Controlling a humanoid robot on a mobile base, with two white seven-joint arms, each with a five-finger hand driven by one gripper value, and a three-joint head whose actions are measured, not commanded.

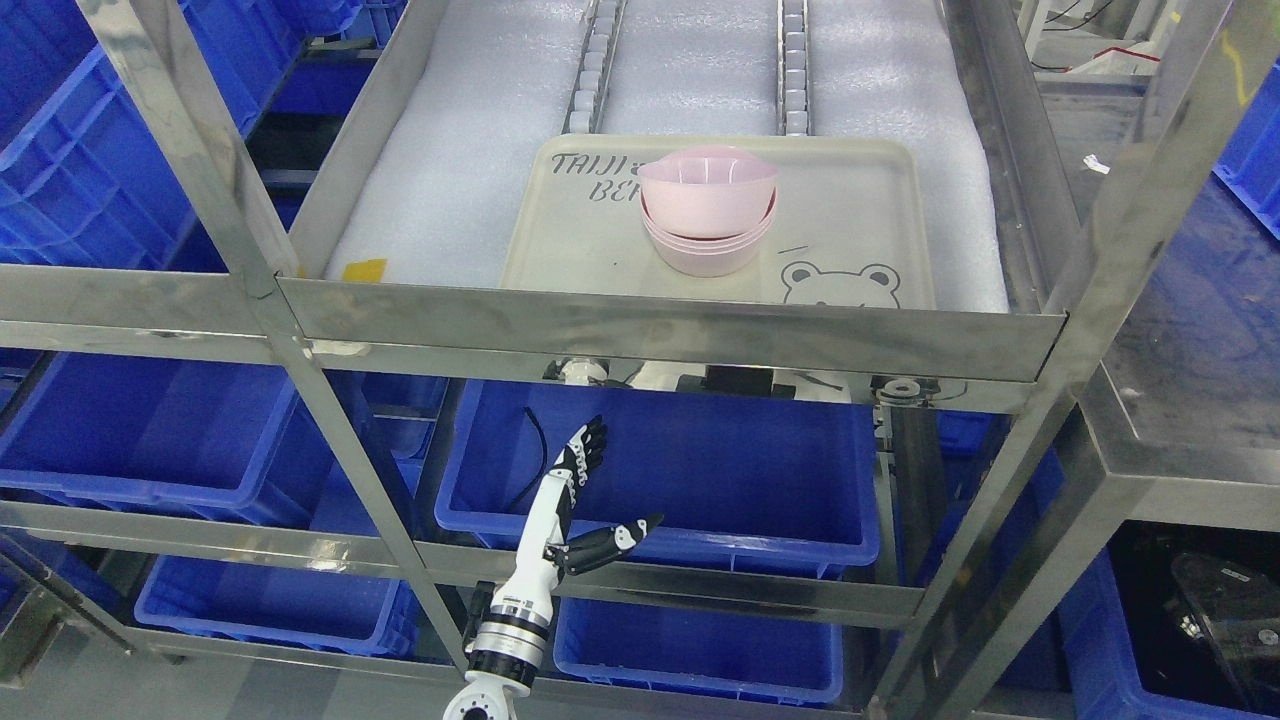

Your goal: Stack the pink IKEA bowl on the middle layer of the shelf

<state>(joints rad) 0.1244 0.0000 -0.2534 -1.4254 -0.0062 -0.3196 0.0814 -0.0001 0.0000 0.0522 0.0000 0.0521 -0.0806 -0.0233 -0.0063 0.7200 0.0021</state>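
While the blue bins fill the racks along the left edge, both behind the steel frame and on the lower levels, the first upright of the metal shelf crosses in front of them at a slant. Next, at lower left of centre, the left hand rises on its white and black arm from the bottom edge; its fingers are spread apart, the thumb pointing right, and it holds nothing. It hangs below the front rail of the shelf level above it, in front of a large blue bin, well apart from the bowls. A small yellow label lies on the white foam lining at the front left of that level. Right of it, a beige tray rests on the foam, printed with lettering partly hidden and a bear outline near its front right corner. On the tray's middle stands a stack of pink bowls, and the top pink bowl sits tilted in it, not fully nested. Two roller tracks run back behind the tray. Further right, steel uprights and a neighbouring steel shelf top appear, with a black object below.
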